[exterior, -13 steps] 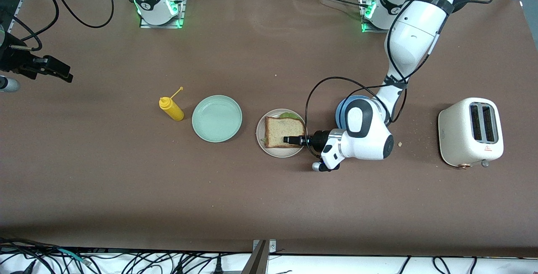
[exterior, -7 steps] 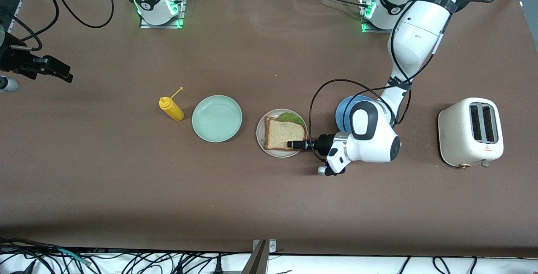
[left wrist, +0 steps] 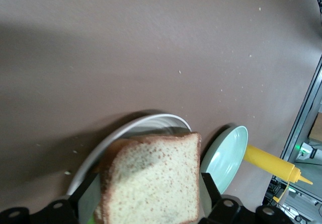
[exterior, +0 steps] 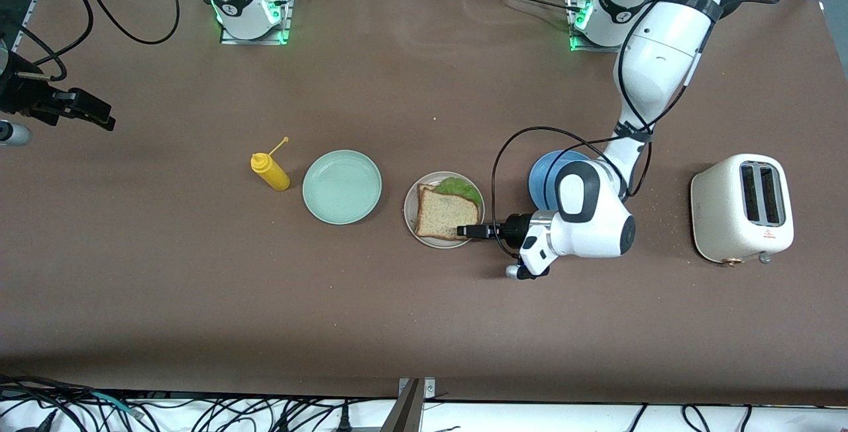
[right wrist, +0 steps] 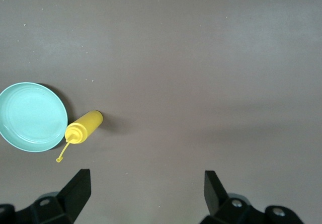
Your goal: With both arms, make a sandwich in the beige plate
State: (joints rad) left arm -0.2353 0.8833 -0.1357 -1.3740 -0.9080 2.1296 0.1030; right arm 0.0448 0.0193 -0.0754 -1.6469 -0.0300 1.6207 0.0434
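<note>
Front view: left gripper [exterior: 464, 230] is backing off w/ jaws released, leaving sandwich [exterior: 445, 211] sitting in beige plate [exterior: 411, 220]; assembly looks done. Right gripper [exterior: 89, 114] is waiting open, off toward its table end.

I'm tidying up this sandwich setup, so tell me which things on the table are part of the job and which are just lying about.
Part of the job:
- sandwich
- beige plate under it
- left tool, open at the sandwich's edge
- right tool, open, waiting at its end of the table

Just lying about:
- green plate
- blue plate
- mustard bottle
- toaster
</note>
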